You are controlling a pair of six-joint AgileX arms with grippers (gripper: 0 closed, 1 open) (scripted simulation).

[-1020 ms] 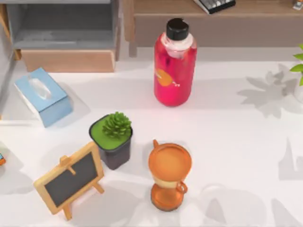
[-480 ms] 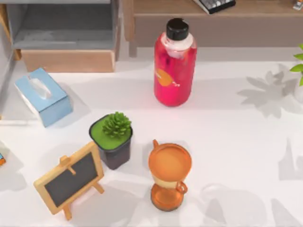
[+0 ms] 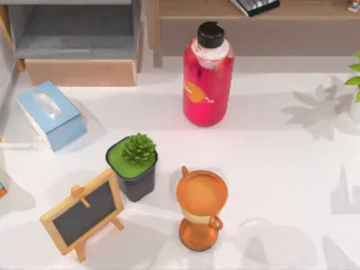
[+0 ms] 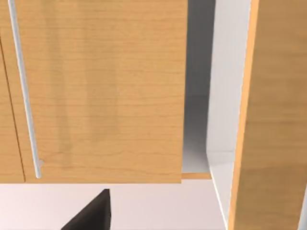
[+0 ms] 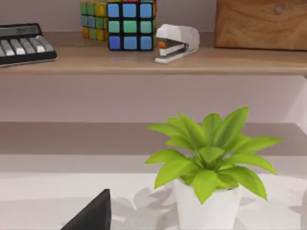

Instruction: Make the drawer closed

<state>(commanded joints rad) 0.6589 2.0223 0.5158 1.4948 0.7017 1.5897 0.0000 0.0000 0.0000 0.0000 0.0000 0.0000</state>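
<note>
The drawer stands pulled out at the table's far left. Its light tan front faces the table and its grey inner floor lies bare. The left wrist view looks closely at a tan wooden panel with a thin silver bar handle. Beside the panel is a gap with a grey and white inside. A dark part of my left gripper shows at that picture's edge. A dark part of my right gripper shows near a potted plant.
A blue tissue box lies just in front of the drawer. A red bottle, a small succulent pot, a little chalkboard and an orange trophy cup stand mid-table. A brown shelf bears a calculator.
The things on the table and the drawer have not moved. A shadow at the table's left edge has shifted slightly.
</note>
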